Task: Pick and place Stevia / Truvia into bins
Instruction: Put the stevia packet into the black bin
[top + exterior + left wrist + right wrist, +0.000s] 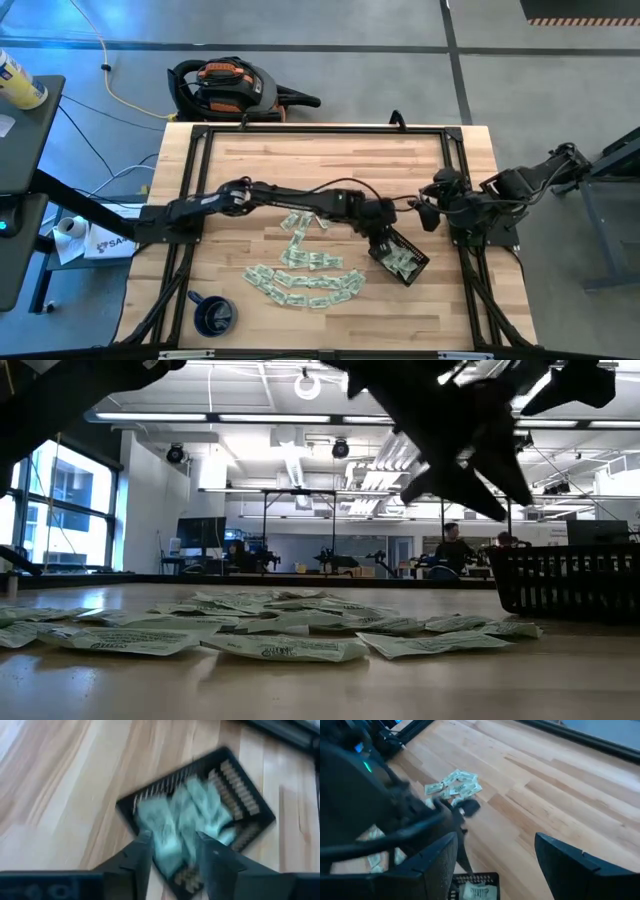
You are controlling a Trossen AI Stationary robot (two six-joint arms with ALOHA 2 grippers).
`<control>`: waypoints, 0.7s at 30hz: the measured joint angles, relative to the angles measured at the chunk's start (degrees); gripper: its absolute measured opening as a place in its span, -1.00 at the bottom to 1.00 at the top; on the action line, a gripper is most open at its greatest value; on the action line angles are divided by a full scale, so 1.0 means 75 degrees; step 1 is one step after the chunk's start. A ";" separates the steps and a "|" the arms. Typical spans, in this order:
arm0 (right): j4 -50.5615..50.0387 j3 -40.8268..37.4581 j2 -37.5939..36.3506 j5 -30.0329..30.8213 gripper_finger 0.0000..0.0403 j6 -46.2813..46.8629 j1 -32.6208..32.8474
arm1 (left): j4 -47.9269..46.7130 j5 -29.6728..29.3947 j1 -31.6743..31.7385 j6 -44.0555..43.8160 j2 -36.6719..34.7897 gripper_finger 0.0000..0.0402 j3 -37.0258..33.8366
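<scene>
Several pale green and white sachets (305, 275) lie flat on the wooden table in a loose curved band, and the low view shows them as sachets (280, 630) in the foreground. The small black gridded tray (410, 270) sits right of them with several sachets (185, 815) inside. My left gripper (385, 245) hangs over the tray's far-left side, open (172, 865), with the tray's sachets showing between its fingers. My right gripper (428, 215) waits open (495, 865) just beyond the tray, toward the table's right edge.
A dark blue mug (212, 313) stands near the table's near-left corner. A black frame (320, 130) runs around the table top. The tray wall (570, 580) rises at the right of the low view. Bare wood lies along the far half of the table.
</scene>
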 joint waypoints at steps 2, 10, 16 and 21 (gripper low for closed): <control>-0.0167 0.0000 0.0018 -0.0250 0.27 0.0134 0.0000 | -0.1570 0.0000 0.0022 0.0140 -0.0003 -0.02 0.0631; -0.1059 -0.0365 0.0160 -0.0803 0.27 0.0976 0.0000 | -0.4443 -0.1874 0.0064 0.0604 -0.1252 -0.10 -0.0690; -0.0436 -0.0681 0.0149 -0.0906 0.27 0.1029 -0.0003 | -0.3570 -0.1818 0.0538 -0.0219 -0.2429 -0.22 -0.3024; -0.0299 -0.0723 0.0159 -0.1020 0.27 0.1043 -0.0003 | -0.2276 -0.1249 0.0996 -0.1238 -0.3932 -0.23 -0.5882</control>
